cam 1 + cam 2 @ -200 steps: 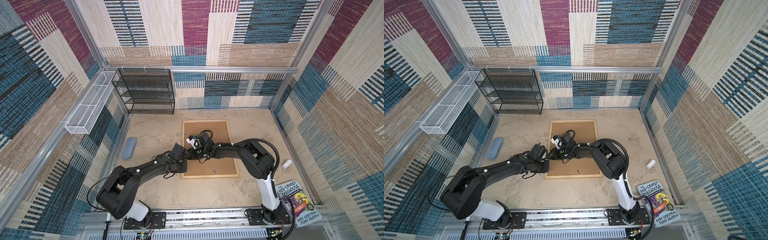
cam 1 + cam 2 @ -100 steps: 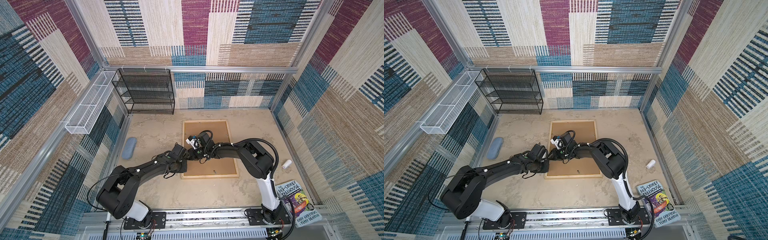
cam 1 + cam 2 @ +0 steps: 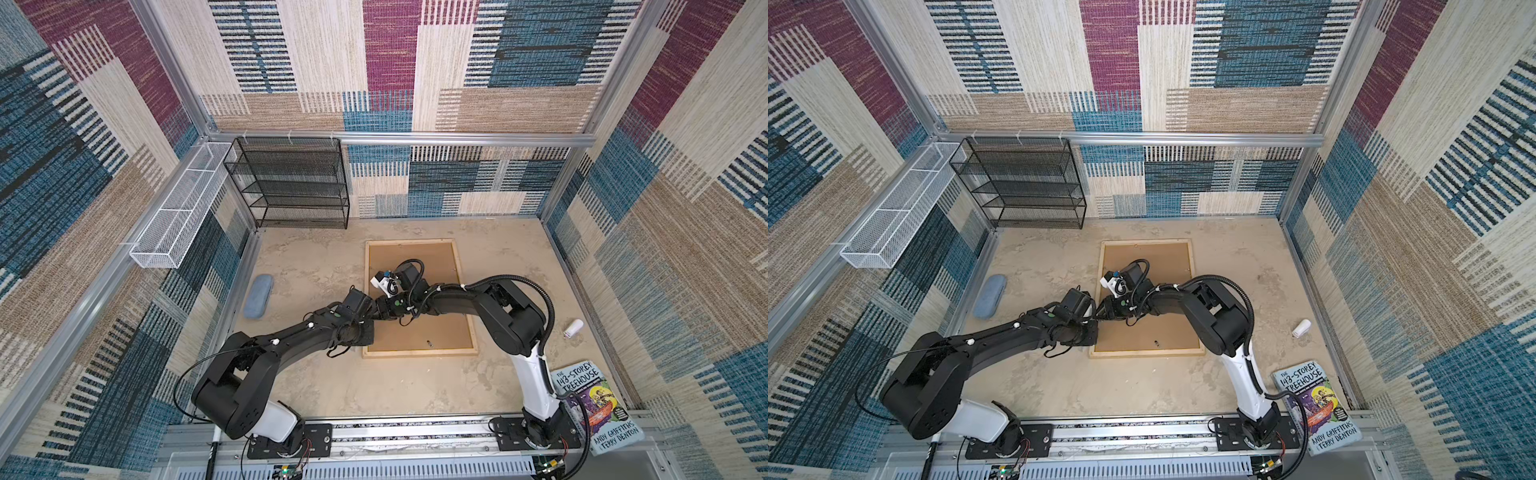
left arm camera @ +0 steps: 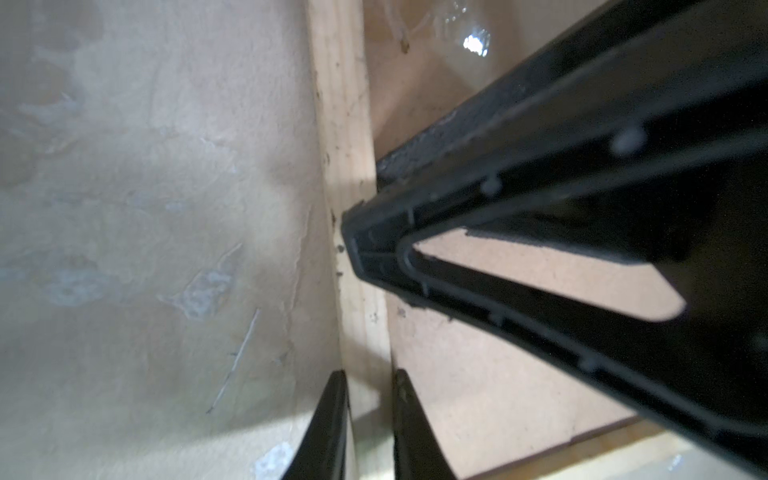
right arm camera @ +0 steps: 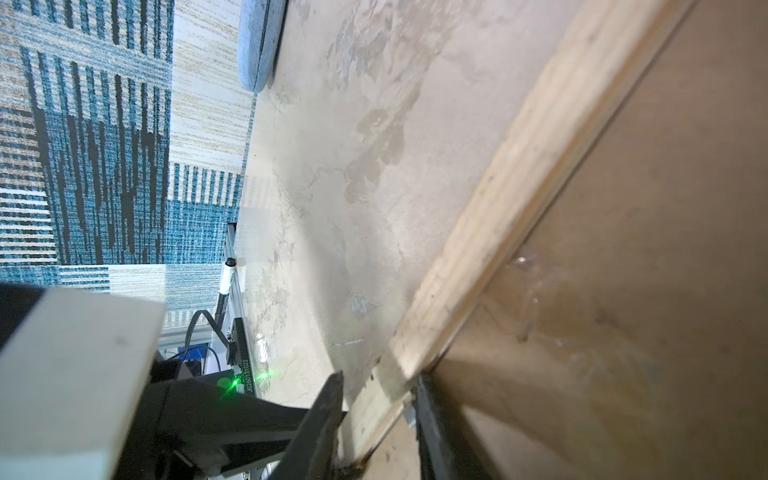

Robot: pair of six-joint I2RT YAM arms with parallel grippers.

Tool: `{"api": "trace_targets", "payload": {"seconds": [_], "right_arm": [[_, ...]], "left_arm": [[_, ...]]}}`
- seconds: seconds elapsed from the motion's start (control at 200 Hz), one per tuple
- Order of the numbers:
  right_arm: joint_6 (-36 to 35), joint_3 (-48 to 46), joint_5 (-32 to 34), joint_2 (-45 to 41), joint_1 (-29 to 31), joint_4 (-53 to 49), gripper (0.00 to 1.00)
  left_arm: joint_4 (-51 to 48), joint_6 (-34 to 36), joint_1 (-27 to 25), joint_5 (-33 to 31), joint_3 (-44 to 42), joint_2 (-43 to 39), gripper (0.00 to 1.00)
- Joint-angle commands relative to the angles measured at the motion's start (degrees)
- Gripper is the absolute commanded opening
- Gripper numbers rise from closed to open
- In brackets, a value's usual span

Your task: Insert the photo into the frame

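Left gripper clamps one long rail of the frame; right gripper is part open at it.
In both top views the frame lies flat on the table, a brown board inside it, and the grippers meet at that rail. Left wrist view: the left gripper's fingers, narrowly apart, pinch the rail. Right wrist view: the right gripper's fingers are part open at it.
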Motion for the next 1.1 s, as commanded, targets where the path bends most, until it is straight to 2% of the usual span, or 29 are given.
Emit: {"api": "trace_targets", "payload": {"seconds": [0.0, 0.075, 0.19, 0.411, 0.836, 1.092], "right_arm": [[1.7, -0.8, 5.2, -0.7, 0.1, -6.9, 0.34], [3.4, -1.2, 7.4, -2.2, 0.1, -6.7, 0.36], [6.0, -2.7, 10.6, -4.7, 0.0, -6.2, 0.49], [10.5, -4.8, 10.6, -6.8, 0.1, -5.0, 0.64], [16.8, -3.3, 5.4, -4.9, 1.6, -0.6, 0.66], [17.8, -3.7, 5.5, -5.7, 2.2, 0.2, 0.66]], "left_arm": [[0.5, 2.9, -0.1, 0.2, -0.3, -0.2, 0.20], [0.9, 2.7, -0.1, -0.1, -0.6, -0.3, 0.20], [0.7, 2.5, -0.1, -0.4, -0.3, -0.1, 0.20], [1.0, 2.4, -0.1, -0.9, -0.5, -0.4, 0.20], [1.8, 2.3, -0.1, -0.6, -0.8, -0.3, 0.20], [1.9, 2.4, -0.1, -0.6, -0.9, -0.4, 0.20]]}}
